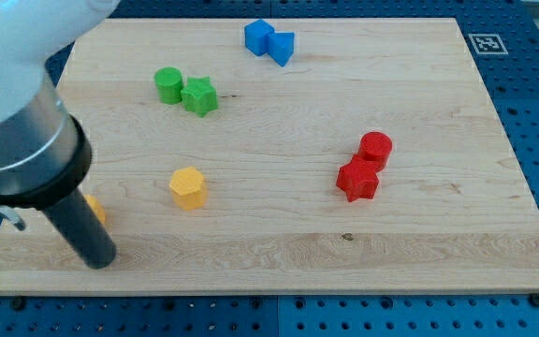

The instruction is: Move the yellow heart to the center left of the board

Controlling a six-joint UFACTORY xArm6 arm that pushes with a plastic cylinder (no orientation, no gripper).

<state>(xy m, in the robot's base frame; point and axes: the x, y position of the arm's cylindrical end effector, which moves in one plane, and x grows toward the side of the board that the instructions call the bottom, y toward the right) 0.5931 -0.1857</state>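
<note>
A small yellow-orange block (pixel 96 209), probably the yellow heart, shows only as a sliver at the board's lower left; the rod hides most of it and its shape cannot be made out. My tip (pixel 100 261) rests on the board just below that block, touching or nearly touching it. A yellow hexagon (pixel 188 187) lies to the right of the rod, apart from it.
A green cylinder (pixel 167 84) and a green star (pixel 199 96) touch at the upper left. Two blue blocks (pixel 269 41) sit together at the top centre. A red cylinder (pixel 375 148) and a red star (pixel 357 180) touch at the right. The wooden board's bottom edge (pixel 269 285) is near my tip.
</note>
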